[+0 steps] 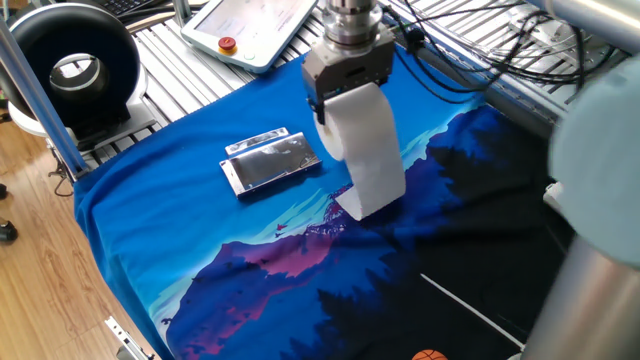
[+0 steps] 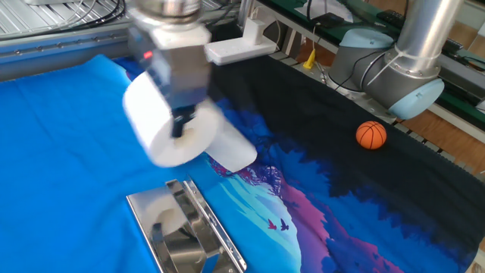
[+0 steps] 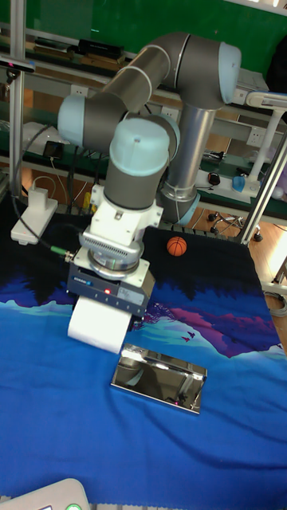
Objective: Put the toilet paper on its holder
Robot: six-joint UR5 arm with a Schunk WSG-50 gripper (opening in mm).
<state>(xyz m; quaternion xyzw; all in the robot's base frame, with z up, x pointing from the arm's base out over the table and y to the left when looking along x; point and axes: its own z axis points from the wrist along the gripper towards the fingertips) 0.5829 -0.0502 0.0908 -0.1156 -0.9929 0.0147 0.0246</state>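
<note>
White toilet paper [image 1: 362,150] in pincer [image 1: 345,92]

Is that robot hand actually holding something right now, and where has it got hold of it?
Yes. The gripper holds the toilet paper lifted off the cloth; one of its jaws reaches into the roll's hollow centre, the loose sheet trailing down.

Wooden floor [image 1: 40,270] beside a cloth-covered table [image 1: 150,250].
</note>
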